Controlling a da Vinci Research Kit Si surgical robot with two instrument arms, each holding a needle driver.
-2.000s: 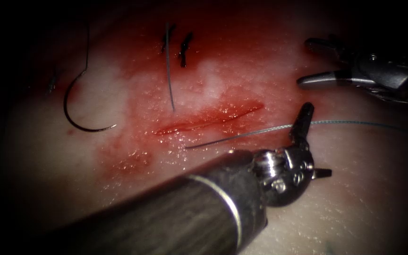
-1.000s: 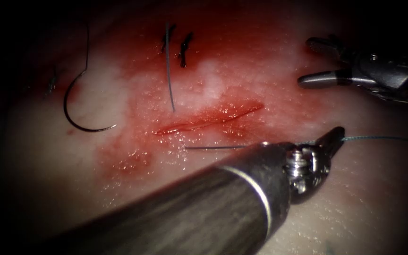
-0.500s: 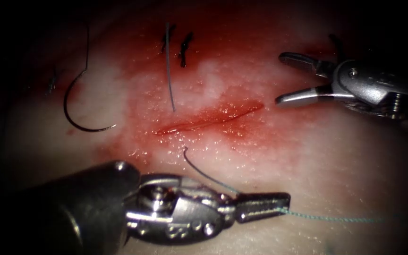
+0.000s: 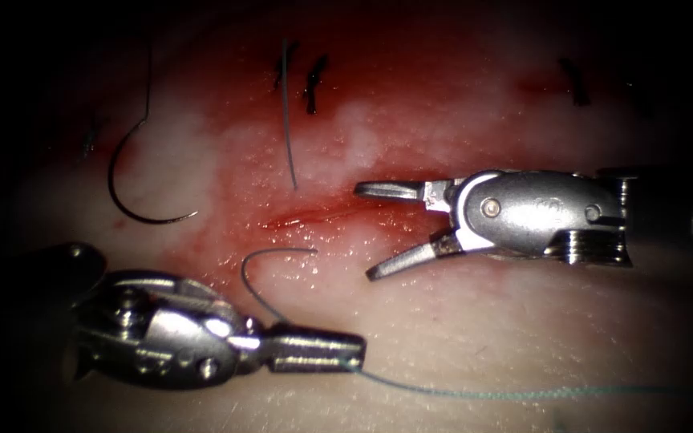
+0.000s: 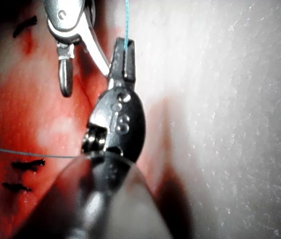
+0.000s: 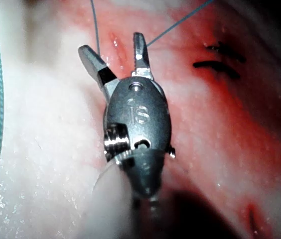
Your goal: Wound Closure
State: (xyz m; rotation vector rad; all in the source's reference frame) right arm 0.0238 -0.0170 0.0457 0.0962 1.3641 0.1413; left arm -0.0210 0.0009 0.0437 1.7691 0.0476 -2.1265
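L fingers (image 4: 346,353) clamp thread (image 4: 523,393), now dragged below cut (image 4: 314,215); R fingers (image 4: 378,232) spread, empty, moved onto cut. Needle (image 4: 134,180) lies loose left of cut.

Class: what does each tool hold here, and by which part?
Left tool: jaws shut on the thread, on the stretch that curls out of the skin below the cut. Right tool: jaws open, holding nothing.

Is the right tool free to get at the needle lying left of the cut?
Probably yes: the right tool is open and holds nothing, and bare tissue lies between it and the needle.
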